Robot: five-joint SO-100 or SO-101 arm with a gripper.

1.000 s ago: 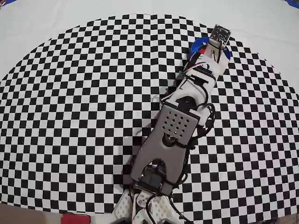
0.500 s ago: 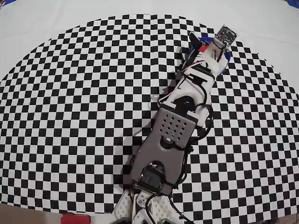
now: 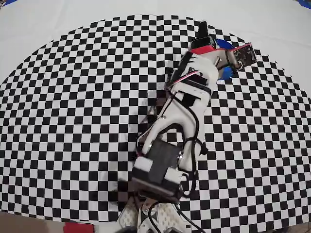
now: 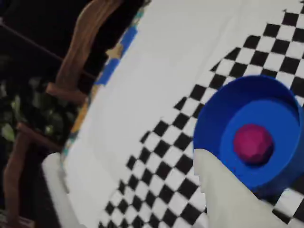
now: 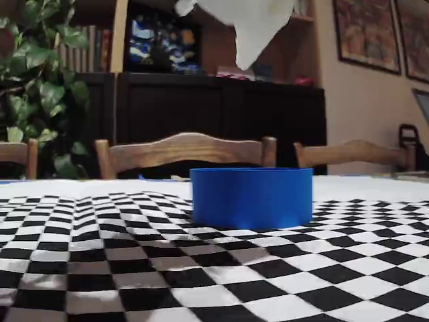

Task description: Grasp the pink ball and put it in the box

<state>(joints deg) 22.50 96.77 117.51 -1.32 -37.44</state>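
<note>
1. You are working in a living room: dark shelving, a leafy plant and wooden chairs stand beyond the table, which is covered by a black-and-white checkered cloth with plain white cloth past its rim.
2. Your arm stretches across the checkers in the overhead view, with its head over the far right part of the pattern.
3. The box sits below and just beside the claw: a round, shallow blue container with a low wall and flat bottom. The fixed view shows it resting flat on the cloth, with the claw's white tip hanging well above it.
4. Inside the box lies the one thing it holds, the pink ball, resting on the floor near the middle, apart from the wall.
5. As for the claw, both pale fingers show in the wrist view. It carries nothing there, and the jaws stand apart.
6. You can expect the ball to be light and hard enough to keep its shape, and its round matte surface will likely roll away from a glancing touch. If you ever need to lift it, close across its widest part from above.
7. Judged from how things lie, the placing looks done.
</note>
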